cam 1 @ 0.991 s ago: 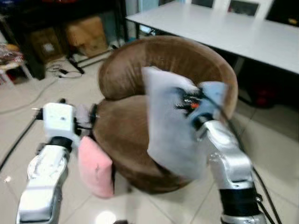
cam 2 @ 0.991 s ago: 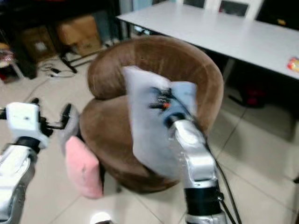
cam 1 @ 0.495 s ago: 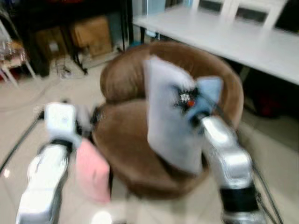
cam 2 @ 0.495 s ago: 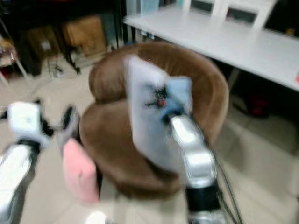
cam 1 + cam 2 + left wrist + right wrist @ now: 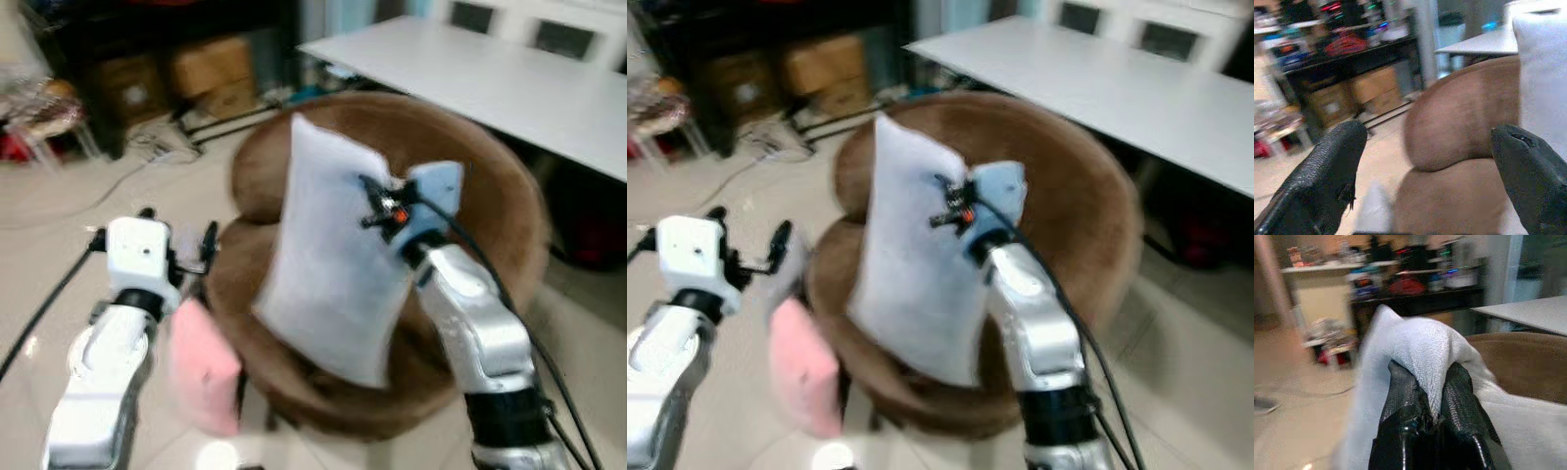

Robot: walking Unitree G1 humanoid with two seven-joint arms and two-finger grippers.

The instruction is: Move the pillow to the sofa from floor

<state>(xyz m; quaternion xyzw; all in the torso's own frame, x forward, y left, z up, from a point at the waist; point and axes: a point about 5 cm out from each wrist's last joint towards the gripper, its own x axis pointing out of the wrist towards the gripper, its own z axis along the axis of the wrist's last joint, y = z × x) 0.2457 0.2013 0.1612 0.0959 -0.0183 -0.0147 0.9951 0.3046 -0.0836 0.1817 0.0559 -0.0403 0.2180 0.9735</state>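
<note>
The right gripper (image 5: 1432,396) held the white pillow (image 5: 333,284) above the seat of the brown round sofa (image 5: 490,196), its fingers pinched on only a fold of fabric at the upper edge. The left gripper (image 5: 1425,161) hovered beside the sofa, fingers spread wide and empty. Judged risk: that thin pinch could slip, or an early release could let the pillow fall onto the pink pillow (image 5: 201,367) by the sofa's base.

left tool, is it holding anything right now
No, the left tool is open, its two black fingers spread wide with the brown sofa showing between them.
</note>
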